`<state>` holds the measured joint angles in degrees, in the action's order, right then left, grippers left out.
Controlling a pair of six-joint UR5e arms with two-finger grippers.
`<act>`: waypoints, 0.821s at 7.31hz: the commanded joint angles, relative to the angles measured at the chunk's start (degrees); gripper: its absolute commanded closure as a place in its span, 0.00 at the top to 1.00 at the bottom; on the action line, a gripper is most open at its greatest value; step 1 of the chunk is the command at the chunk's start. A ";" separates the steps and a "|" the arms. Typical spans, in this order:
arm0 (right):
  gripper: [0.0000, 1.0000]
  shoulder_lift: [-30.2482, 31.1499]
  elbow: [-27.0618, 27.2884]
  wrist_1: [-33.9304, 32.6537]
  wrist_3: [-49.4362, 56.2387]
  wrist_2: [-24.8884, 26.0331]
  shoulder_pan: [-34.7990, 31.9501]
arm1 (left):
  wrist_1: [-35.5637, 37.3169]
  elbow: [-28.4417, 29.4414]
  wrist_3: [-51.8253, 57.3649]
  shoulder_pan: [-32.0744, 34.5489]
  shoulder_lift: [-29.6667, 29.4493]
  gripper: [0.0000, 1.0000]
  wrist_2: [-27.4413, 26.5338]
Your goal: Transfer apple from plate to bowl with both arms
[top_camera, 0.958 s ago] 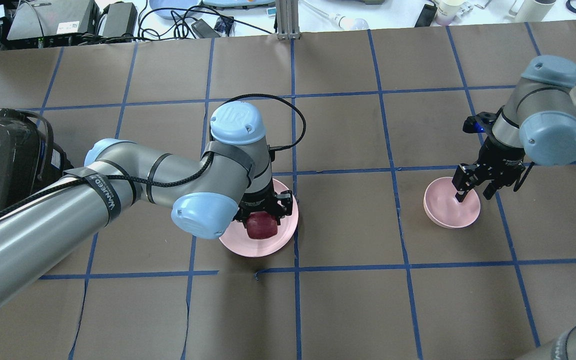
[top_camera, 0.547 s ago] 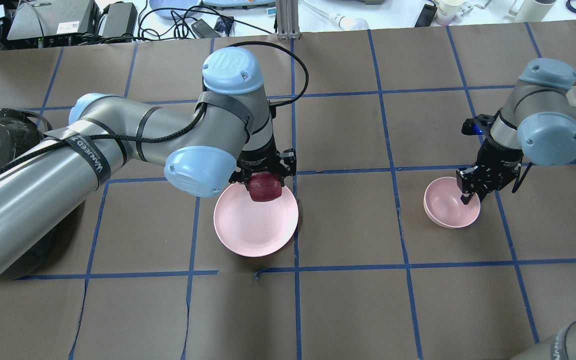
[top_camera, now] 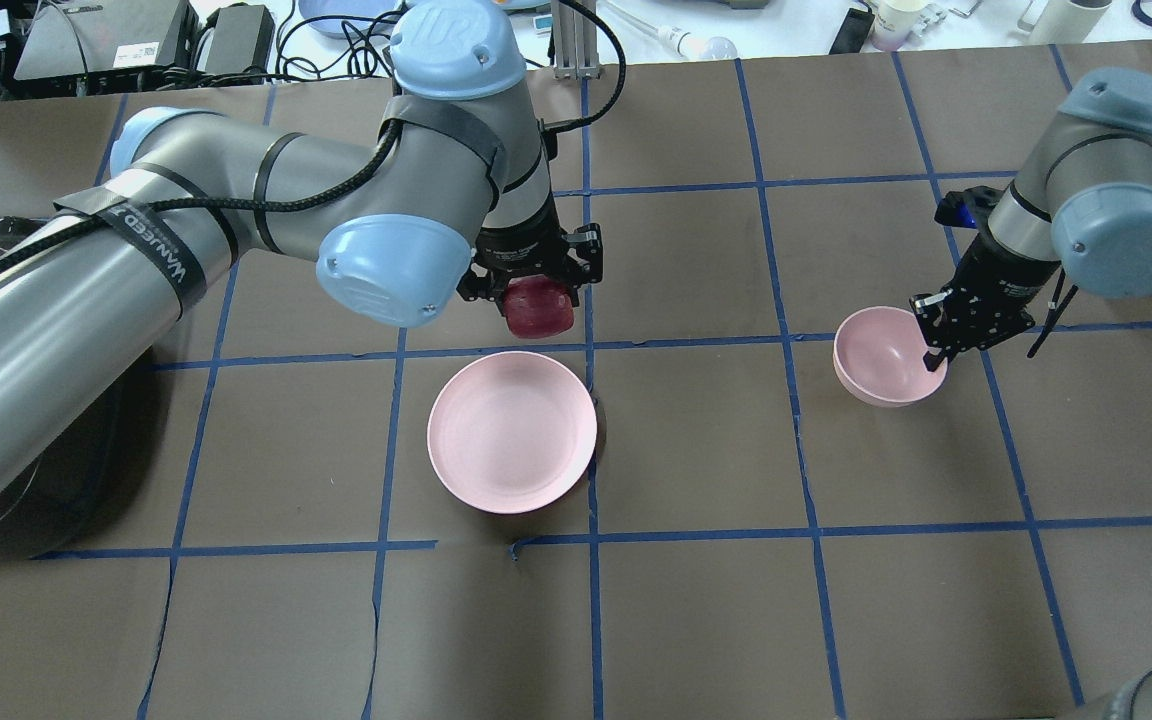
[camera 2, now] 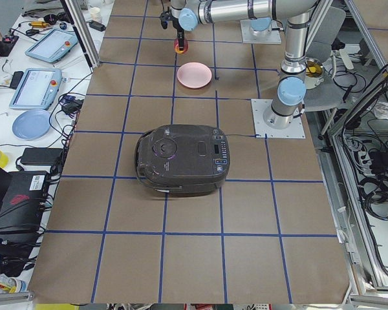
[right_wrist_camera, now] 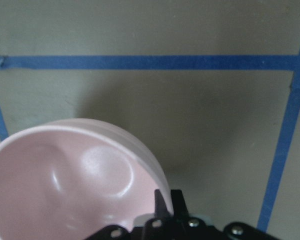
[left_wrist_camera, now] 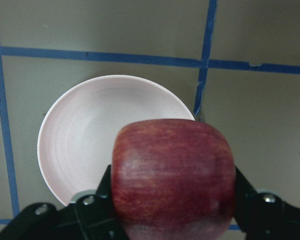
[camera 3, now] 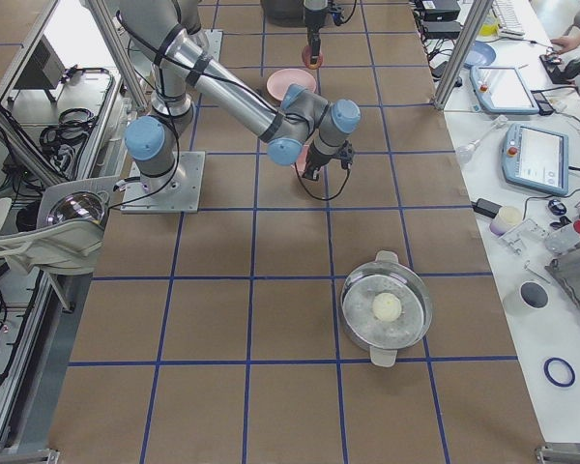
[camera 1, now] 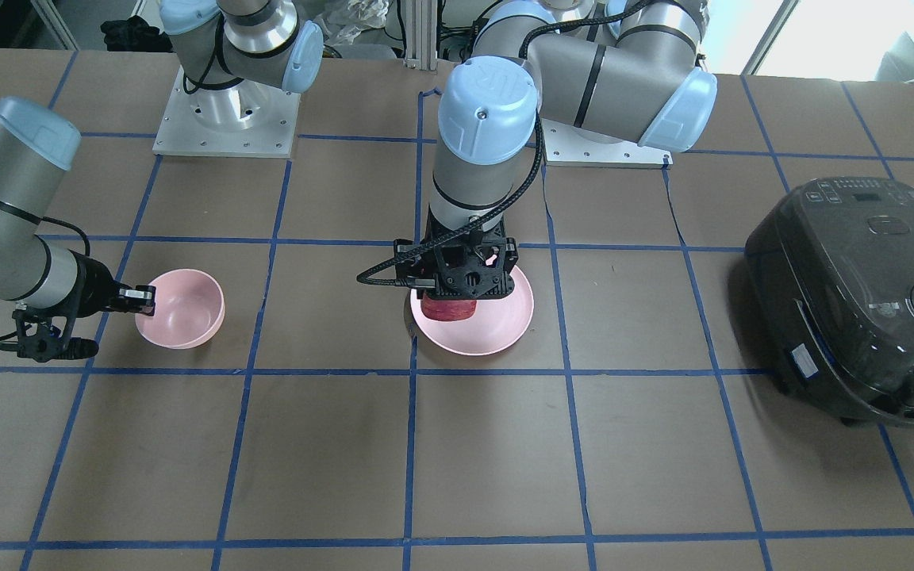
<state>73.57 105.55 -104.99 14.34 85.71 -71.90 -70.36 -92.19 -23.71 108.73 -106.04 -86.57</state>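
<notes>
My left gripper is shut on the dark red apple and holds it in the air, beyond the far edge of the pale pink plate. The left wrist view shows the apple between the jaws with the bare plate below. My right gripper is shut on the near-right rim of the small pink bowl and holds it tilted. The right wrist view shows the bowl pinched at its rim. In the front view the apple hangs over the plate, and the bowl is at the left.
A black rice cooker stands on the table on my left side, also seen in the exterior left view. A pot with a glass lid sits far out on my right side. Blue tape lines grid the brown table.
My left gripper has lifted the apple off the plate and carried it up and away from me. My right gripper has shut on the bowl's rim and moved it slightly farther away.
</notes>
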 commanded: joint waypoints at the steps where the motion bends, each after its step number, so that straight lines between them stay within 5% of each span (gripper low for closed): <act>1: 0.00 0.26 -1.83 1.02 -9.37 -3.53 -8.91 | -0.66 0.44 -0.98 0.17 -0.13 0.00 -0.43; 3: 0.00 -0.44 -1.48 -4.66 -15.98 -3.71 -17.80 | -0.48 0.52 -7.72 1.04 -0.57 0.00 0.08; 6: 0.00 -1.41 0.97 -8.64 -21.35 -7.28 -22.66 | 0.13 0.61 -15.56 3.86 -1.01 0.00 0.35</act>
<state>72.45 105.47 -112.12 -4.84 80.76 -92.80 -70.36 -91.60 -36.12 111.73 -106.93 -86.42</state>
